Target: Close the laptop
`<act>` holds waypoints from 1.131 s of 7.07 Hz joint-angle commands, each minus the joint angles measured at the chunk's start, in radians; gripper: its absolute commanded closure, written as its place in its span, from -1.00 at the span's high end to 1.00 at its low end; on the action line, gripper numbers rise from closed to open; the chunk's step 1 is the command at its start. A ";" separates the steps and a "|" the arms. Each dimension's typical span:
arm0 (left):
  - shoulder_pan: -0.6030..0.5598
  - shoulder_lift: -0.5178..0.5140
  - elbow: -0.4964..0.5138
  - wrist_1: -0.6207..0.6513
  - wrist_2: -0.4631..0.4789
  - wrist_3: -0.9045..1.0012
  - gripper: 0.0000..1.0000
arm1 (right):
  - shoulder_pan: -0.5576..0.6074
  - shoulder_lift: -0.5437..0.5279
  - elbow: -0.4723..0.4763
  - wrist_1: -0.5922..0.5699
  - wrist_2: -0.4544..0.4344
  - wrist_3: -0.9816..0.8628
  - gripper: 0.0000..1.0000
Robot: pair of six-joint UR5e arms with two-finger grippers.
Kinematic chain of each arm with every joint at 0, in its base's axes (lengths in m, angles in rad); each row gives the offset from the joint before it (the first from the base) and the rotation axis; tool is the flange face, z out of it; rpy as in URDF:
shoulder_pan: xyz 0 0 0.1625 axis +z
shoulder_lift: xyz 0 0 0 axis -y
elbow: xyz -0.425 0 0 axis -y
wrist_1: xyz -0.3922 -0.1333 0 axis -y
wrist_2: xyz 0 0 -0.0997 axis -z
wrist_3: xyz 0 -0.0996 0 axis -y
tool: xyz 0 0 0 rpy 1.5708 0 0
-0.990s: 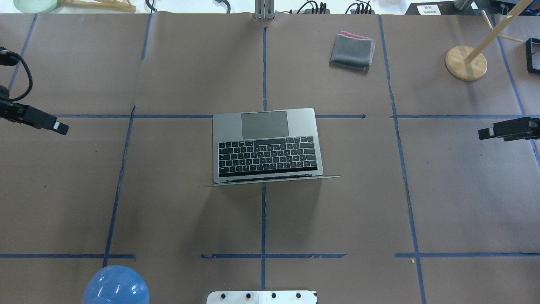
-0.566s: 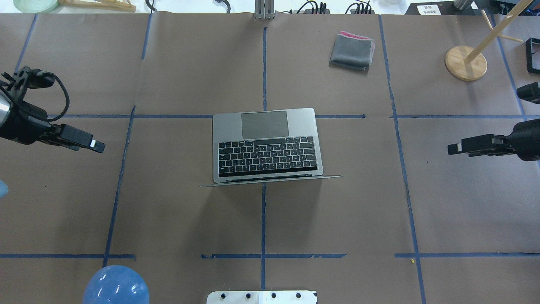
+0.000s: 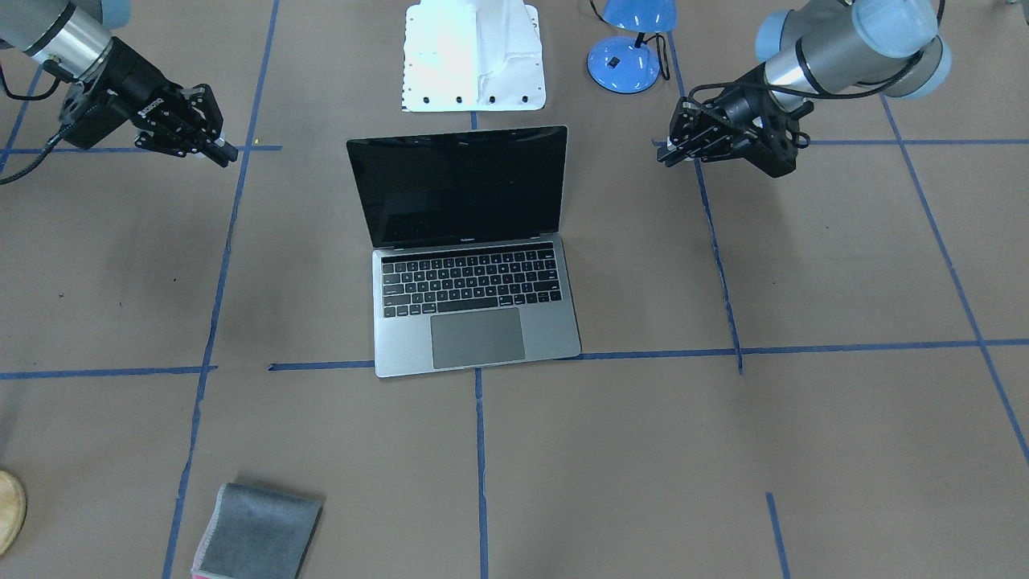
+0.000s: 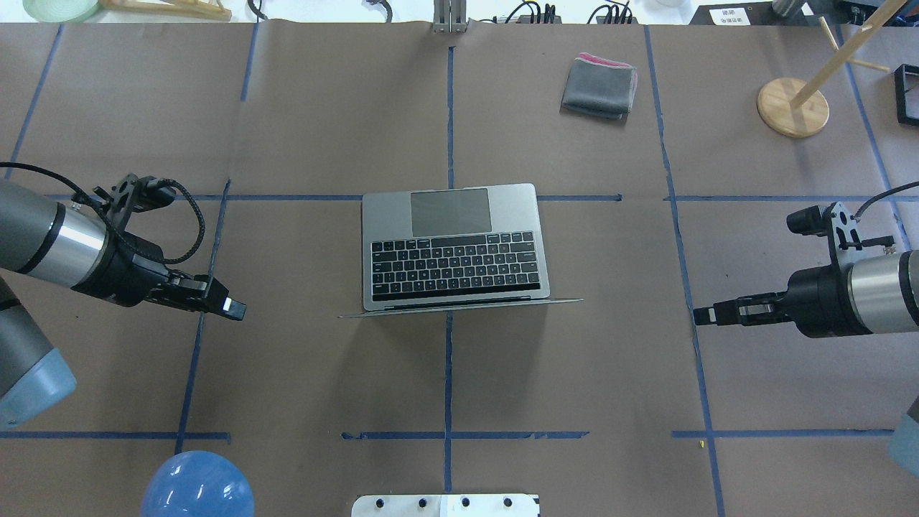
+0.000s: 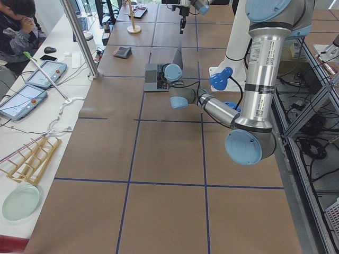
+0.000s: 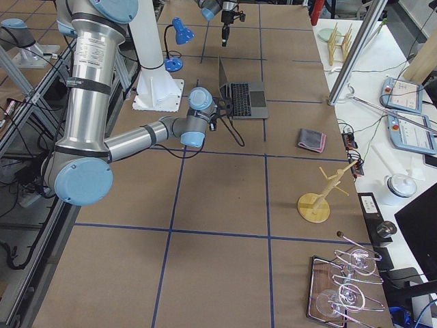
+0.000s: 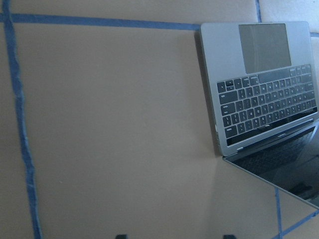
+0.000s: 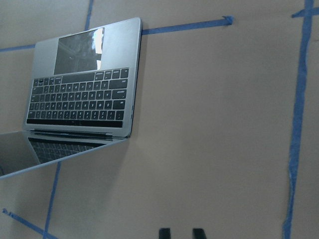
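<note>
Standing open at the middle of the counter (image 4: 323,108), the laptop (image 4: 452,244) has the left pincer (image 4: 235,309) hovering well to its left, mostly closed, and the right pincer (image 4: 702,314) well to its right, pinched nearly together, both empty.

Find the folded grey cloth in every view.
Front-facing: cloth bottom left.
Overhead: cloth top, right of centre.
Exterior left: cloth upper left.
Exterior right: cloth right of centre.
Left wrist: not in it.
Right wrist: not in it.
Landmark: the laptop, in every view.
</note>
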 commanded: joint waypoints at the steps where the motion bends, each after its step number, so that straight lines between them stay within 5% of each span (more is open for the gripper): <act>1: 0.087 -0.053 -0.034 0.000 0.022 -0.151 -0.92 | -0.088 -0.033 0.065 0.000 -0.052 0.013 -0.96; 3: 0.177 -0.070 -0.052 0.000 0.122 -0.202 -0.93 | -0.276 -0.032 0.104 0.000 -0.286 0.093 -0.98; 8: 0.205 -0.147 -0.059 0.007 0.207 -0.320 -1.00 | -0.340 0.057 0.144 -0.014 -0.454 0.172 -1.00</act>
